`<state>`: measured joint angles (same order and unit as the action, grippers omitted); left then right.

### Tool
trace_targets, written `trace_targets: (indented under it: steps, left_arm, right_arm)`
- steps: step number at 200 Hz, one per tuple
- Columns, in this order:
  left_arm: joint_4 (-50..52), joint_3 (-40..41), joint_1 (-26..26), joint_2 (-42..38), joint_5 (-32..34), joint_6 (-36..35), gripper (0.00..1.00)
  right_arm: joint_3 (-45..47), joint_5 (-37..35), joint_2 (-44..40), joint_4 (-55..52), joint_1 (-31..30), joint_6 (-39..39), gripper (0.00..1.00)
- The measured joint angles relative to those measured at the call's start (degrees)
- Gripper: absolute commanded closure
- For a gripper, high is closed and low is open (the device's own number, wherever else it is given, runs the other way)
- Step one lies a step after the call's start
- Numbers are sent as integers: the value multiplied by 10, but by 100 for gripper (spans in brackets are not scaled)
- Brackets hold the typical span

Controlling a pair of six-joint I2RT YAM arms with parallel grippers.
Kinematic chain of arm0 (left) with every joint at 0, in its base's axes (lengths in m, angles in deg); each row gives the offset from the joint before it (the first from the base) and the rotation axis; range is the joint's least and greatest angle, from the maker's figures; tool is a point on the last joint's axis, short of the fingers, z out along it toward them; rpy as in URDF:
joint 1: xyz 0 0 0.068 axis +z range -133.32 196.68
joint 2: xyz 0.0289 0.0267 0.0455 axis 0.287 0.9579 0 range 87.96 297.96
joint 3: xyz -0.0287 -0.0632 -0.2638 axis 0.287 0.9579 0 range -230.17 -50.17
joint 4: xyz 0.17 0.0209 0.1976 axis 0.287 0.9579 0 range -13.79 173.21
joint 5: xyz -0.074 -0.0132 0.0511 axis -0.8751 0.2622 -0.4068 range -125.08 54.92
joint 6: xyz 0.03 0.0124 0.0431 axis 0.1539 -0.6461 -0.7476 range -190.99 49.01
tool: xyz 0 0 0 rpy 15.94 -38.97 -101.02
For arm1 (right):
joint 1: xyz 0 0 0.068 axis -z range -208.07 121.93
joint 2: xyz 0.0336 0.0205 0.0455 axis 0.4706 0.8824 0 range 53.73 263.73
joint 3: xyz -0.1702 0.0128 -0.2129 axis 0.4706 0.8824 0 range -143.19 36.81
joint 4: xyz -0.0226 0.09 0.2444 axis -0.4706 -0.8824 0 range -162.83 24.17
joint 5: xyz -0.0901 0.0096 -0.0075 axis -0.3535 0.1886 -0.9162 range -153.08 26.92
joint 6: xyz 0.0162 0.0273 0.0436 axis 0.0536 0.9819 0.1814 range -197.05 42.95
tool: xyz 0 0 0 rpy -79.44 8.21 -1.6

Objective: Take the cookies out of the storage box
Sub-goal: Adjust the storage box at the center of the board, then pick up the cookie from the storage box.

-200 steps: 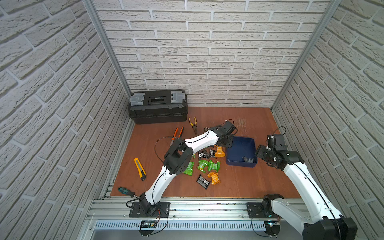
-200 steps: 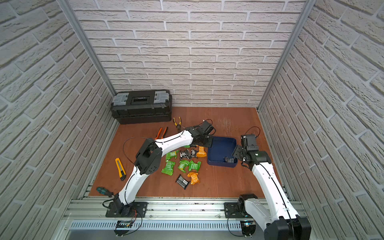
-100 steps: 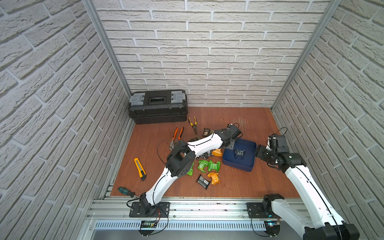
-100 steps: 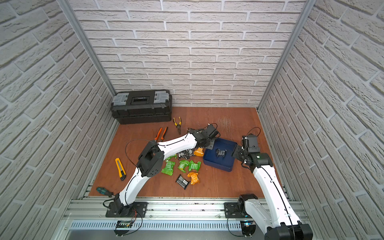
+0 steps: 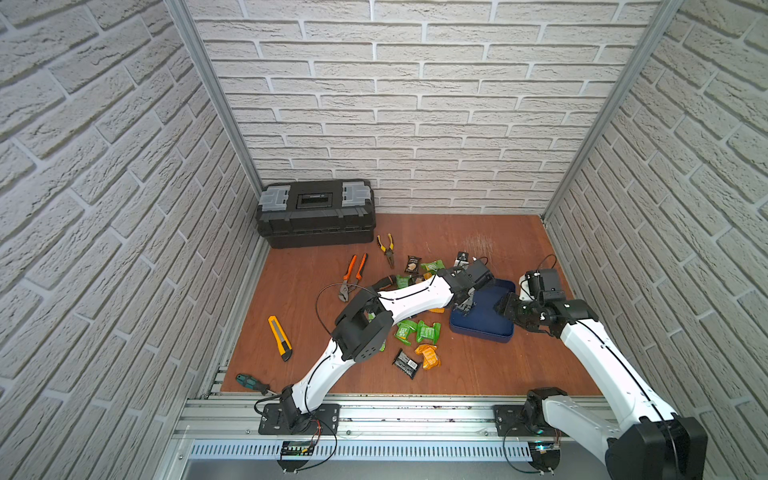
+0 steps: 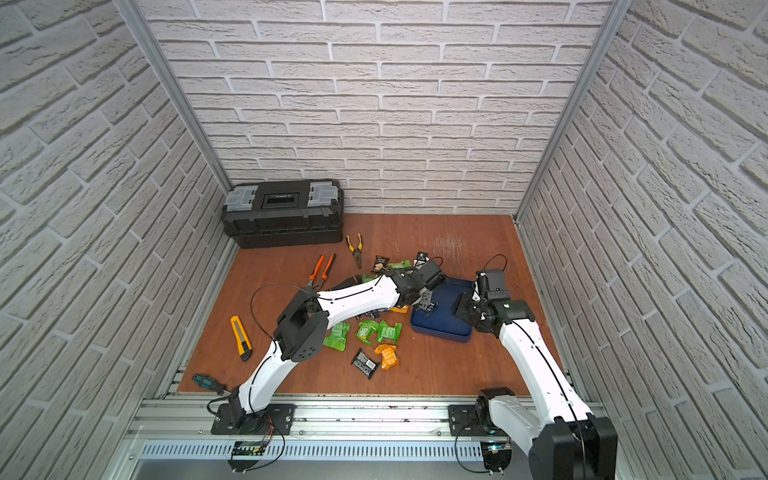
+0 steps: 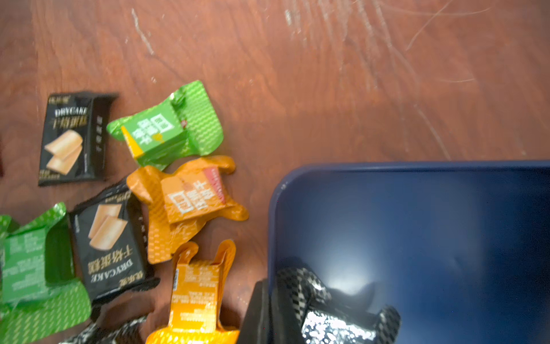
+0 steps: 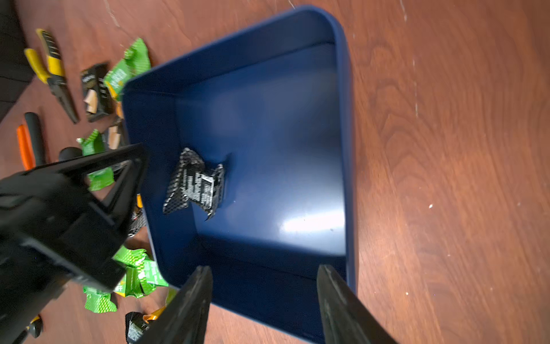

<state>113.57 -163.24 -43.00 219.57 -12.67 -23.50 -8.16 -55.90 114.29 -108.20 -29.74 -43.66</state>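
Your left gripper [image 5: 464, 306]: clenched at the box [image 5: 486, 326] wall (grip unclear)
Your right gripper [image 8: 264, 268]: spread, empty
Box floor: one black packet [image 8: 195, 184]

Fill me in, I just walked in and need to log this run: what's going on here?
Two robot arms are working at the storage box. The left end effector looks shut on the box's wall on the side facing the pile. The right end effector is open at the opposite wall, gripping nothing. Most cookies lie scattered on the table beside the box. One black packet is inside it.
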Motion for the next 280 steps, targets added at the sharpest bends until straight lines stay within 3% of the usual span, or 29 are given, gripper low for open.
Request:
trace_targets:
  steps: [61, 105, 137, 170, 197, 239, 280]
  left_arm:
    - [18, -12, 15, 0, -48, 40, 79]
    - [-21, 2, 26, -4, -87, 54, 61]
    - [-124, 139, 31, -72, -97, 41, 48]
    - [-223, 272, 37, -207, -69, 16, 48]
    - [-296, 363, 49, -332, -26, 13, 48]
    - [-327, 522, 93, -469, 35, 45, 48]
    - [-285, 648, 125, -572, 70, 68, 46]
  right_arm:
    - [1, 3, 44, 41, 0, 20, 38]
    - [14, 14, 46, 60, 0, 19, 36]
    - [9, 41, 80, 77, -14, -28, 35]
    - [-43, 30, 149, 82, -91, -136, 35]
    - [-131, 8, 211, 72, -116, -236, 36]
    - [-173, 7, 250, 52, -133, -388, 35]
    - [-173, 18, 303, 12, -151, -508, 34]
